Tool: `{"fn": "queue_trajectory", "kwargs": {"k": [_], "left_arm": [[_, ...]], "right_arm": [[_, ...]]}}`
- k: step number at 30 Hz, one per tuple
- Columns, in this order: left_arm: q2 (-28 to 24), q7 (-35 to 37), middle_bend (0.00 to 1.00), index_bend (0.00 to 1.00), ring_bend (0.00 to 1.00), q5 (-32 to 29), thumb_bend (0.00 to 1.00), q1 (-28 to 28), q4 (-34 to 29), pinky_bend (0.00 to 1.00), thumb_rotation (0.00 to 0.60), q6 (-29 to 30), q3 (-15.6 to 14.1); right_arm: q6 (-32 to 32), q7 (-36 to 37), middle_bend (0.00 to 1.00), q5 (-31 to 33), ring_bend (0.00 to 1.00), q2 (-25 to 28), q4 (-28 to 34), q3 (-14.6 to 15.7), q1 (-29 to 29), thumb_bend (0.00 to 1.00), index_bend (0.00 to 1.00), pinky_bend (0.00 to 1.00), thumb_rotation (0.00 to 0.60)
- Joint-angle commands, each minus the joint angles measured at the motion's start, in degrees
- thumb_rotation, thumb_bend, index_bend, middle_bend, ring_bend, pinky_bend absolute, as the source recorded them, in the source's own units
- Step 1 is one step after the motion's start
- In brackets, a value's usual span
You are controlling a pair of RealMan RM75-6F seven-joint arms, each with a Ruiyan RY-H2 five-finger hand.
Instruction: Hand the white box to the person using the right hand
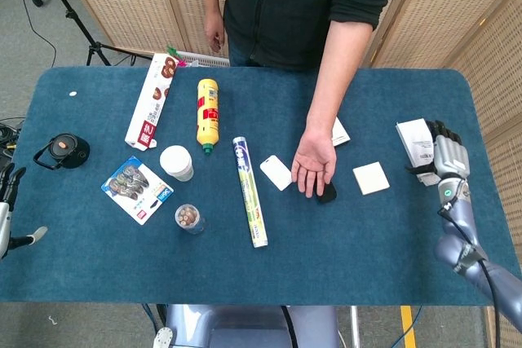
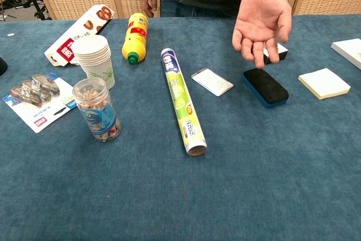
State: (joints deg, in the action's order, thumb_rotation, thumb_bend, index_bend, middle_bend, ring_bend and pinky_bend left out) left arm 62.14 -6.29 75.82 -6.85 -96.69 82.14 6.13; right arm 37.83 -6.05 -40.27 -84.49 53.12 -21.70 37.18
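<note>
While it closes in: right robot hand [image 1: 446,155] hovers, fingers spread, grasping nothing
White box [image 1: 417,144]: flat on counter [image 1: 367,234], right edge
Best approach: wrap box's long sides, then carry to person's hand [image 1: 314,165]

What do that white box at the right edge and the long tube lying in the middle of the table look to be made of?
The flat white rectangular box looks like matte cardboard: crisp edges, dull surface, small printed text. The long cylindrical roll with blue, white and green print seems to be a cardboard core under a glossy printed wrapper: its near end shows a brown ring, and light glints along its length. Both are guesses from looks alone.
</note>
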Motion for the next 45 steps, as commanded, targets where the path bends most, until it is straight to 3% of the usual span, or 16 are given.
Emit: {"fn": "queue_trajectory", "kwargs": {"k": [1, 8, 14, 21, 33, 35, 39, 42, 45], "left_arm": [[0.11, -0.27, 0.0, 0.0, 0.0, -0.4, 0.0, -0.07, -0.11, 0.08, 0.6, -0.05, 0.19], [0.46, -1.03, 0.0, 0.0, 0.0, -1.78, 0.0, -0.52, 0.2, 0.08, 0.6, -1.02, 0.53], [0.94, -1.84, 0.0, 0.0, 0.0, -3.48, 0.0, -0.93, 0.74, 0.08, 0.6, -1.79, 1.05], [1.21, -2.34, 0.0, 0.0, 0.0, -4.66, 0.0, -1.23, 1.17, 0.08, 0.6, -2.44, 1.3], [1.5, -2.99, 0.0, 0.0, 0.0, -5.0, 0.0, -1.32, 1.16, 0.08, 0.6, -2.42, 1.26], [1.55, -3.1, 0.0, 0.0, 0.0, -4.98, 0.0, -1.35, 1.17, 0.08, 0.6, -2.43, 1.23], [1.73, -3.46, 0.0, 0.0, 0.0, -4.98, 0.0, -1.5, 1.15, 0.08, 0.6, -2.63, 1.1], [1.76, -3.63, 0.0, 0.0, 0.0, -4.82, 0.0, -1.51, 0.98, 0.08, 0.6, -2.56, 1.01], [1.82, -3.67, 0.0, 0.0, 0.0, -4.73, 0.0, -1.46, 0.91, 0.08, 0.6, -2.35, 1.0]], "right_arm": [[-5.47, -5.45, 0.0, 8.29, 0.0, -4.42, -7.87, -0.46, 5.05, 0.0, 0.0, 0.0, 0.6], [-7.45, -9.65, 0.0, 14.62, 0.0, -7.94, -13.76, 0.43, 7.97, 0.0, 0.0, 0.0, 0.6], [-12.15, -14.53, 0.0, 22.87, 0.0, -12.72, -23.45, 0.52, 11.04, 0.0, 0.0, 0.0, 0.6], [-15.21, -18.73, 0.0, 26.22, 0.0, -16.33, -32.28, -0.25, 12.66, 0.0, 0.0, 0.0, 0.6], [-20.55, -24.18, 0.0, 28.33, 0.0, -19.33, -40.78, -2.74, 13.07, 0.0, 0.0, 0.0, 0.6], [-20.63, -24.83, 0.0, 28.11, 0.0, -19.67, -41.62, -3.1, 13.04, 0.0, 0.0, 0.06, 0.6], [-20.64, -25.81, 0.07, 26.33, 0.15, -20.57, -43.33, -3.86, 12.62, 0.0, 0.0, 0.36, 0.6], [-22.02, -26.57, 0.13, 25.45, 0.2, -20.95, -44.18, -4.67, 12.17, 0.01, 0.0, 0.41, 0.6], [-22.92, -27.24, 0.19, 24.48, 0.27, -21.2, -45.01, -5.35, 12.0, 0.09, 0.0, 0.42, 0.6]]}}
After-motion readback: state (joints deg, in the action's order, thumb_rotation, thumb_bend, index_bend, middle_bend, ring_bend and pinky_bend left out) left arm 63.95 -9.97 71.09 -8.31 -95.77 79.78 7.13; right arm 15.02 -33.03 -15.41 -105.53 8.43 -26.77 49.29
